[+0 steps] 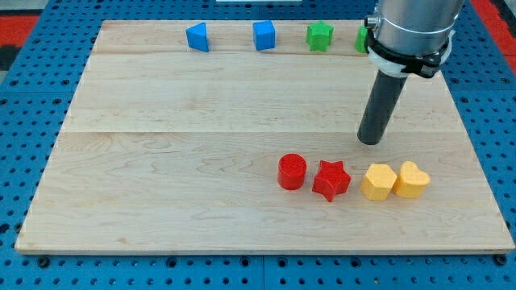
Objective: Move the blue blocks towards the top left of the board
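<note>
Looking at the pale wooden board [201, 161] sitting on the blue pegboard bench [32, 105], it takes up most of the view, and the grey arm [411, 28] comes down at the view's top right, ending in a dark rod. No fingers on this rig to spread or pinch, just my tip [370, 142], resting on bare wood above the bottom row: red cylinder [292, 171], red star block [331, 180], yellow hexagon-ish block [378, 182], yellow heart block [411, 180]. Both blue blocks lie up and to the view's left of my tip, along the top edge: the blue cube-like block [264, 35] nearer, the blue wedge-shaped block [197, 37] further left. A green star block [319, 36] and another green block [362, 38], half hidden, sit between.
</note>
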